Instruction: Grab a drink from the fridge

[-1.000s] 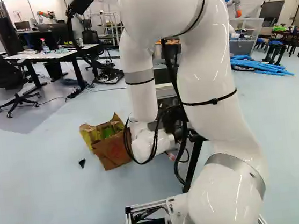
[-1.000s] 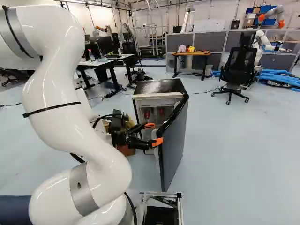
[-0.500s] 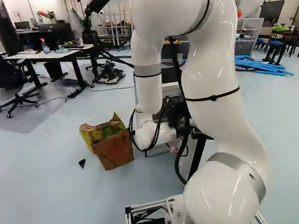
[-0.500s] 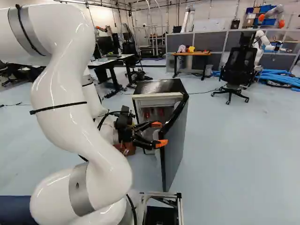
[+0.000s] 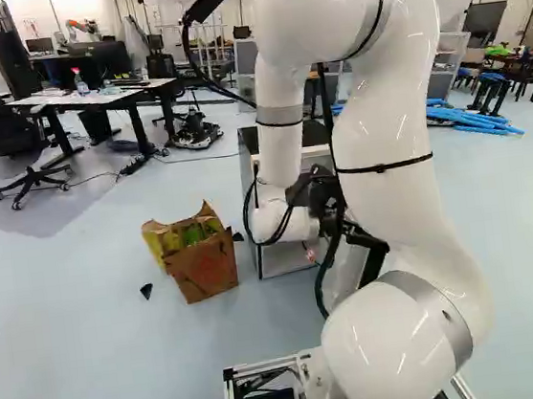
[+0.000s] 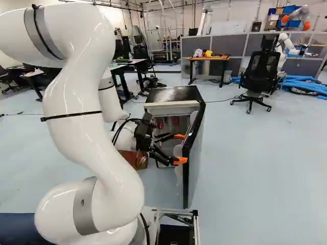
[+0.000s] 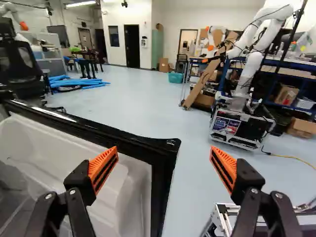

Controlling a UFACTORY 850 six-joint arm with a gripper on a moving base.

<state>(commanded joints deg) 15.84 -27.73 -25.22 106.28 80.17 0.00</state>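
Note:
In the right base view my gripper (image 6: 180, 148) is at the open front of the small black-topped fridge (image 6: 174, 94), by the inner side of its door (image 6: 195, 127). Two red drinks (image 6: 160, 124) (image 6: 176, 121) show dimly inside. Seen from the wrist, the gripper (image 7: 164, 153) holds its orange-padded fingers wide apart with nothing gripped. One finger overlaps the white door lining (image 7: 74, 163); the black door edge (image 7: 133, 143) runs between the two fingers. Whether a finger touches the door I cannot tell. The arm hides part of the fridge in the left base view.
A brown bag or box (image 5: 202, 265) stands on the floor beside the fridge. Desks (image 5: 91, 97) and an office chair (image 5: 10, 142) are farther back, another chair (image 6: 259, 74) beyond the door. Another robot (image 7: 252, 64) stands across the room in the wrist view.
My arm and gripper have shifted to the right in both base views. The fridge door has swung wider, its edge moving right along with the gripper. The base has stayed put.

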